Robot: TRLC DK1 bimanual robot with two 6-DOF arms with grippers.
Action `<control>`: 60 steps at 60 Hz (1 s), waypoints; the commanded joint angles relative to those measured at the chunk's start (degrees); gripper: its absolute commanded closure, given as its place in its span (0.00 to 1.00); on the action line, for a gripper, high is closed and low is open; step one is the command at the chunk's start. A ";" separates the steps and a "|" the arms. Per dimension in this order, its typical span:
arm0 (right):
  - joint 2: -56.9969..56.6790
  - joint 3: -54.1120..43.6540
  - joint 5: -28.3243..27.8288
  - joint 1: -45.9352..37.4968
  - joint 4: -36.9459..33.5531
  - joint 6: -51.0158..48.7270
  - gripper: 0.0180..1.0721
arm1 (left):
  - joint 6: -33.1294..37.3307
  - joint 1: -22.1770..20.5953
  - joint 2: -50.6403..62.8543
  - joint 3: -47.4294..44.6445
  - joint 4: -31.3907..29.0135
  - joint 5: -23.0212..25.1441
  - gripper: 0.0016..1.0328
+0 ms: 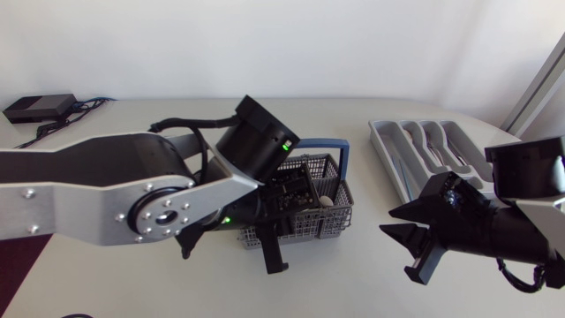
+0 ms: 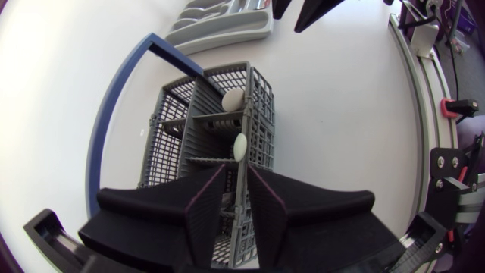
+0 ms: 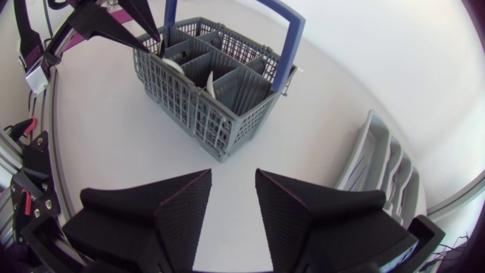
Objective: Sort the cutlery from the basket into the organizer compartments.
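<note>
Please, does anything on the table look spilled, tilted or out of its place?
Nothing stands out. The grey basket stands upright with the white cutlery inside it, the organizer lies flat nearby, and no piece lies loose on the table.

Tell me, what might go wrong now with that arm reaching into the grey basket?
The left gripper has a divider of the cutlery basket between its open fingers; closing might catch the grid, not the white spoon, and a lift could drag the basket. The upright blue handle is close by the arm and might be knocked. The right gripper sits open near the organizer, possibly in the way.
</note>
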 commanded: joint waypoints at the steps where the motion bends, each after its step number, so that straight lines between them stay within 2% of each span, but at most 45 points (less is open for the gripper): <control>1: -1.82 -2.61 -0.21 0.71 -0.76 -0.83 0.57 | 2.56 -1.31 2.70 2.60 -0.43 -1.18 0.77; 15: -3.49 -3.57 -0.73 0.71 -1.28 -1.44 0.57 | 4.05 -3.15 7.01 5.24 -0.16 -5.75 0.77; 37: -4.55 -3.40 -2.23 0.62 -2.25 -1.62 0.57 | 4.76 -2.98 10.35 6.47 0.81 -10.15 0.78; 60: -4.81 -3.48 -2.23 0.71 -2.78 -1.71 0.57 | 5.02 -2.98 9.12 7.70 0.89 -10.50 0.78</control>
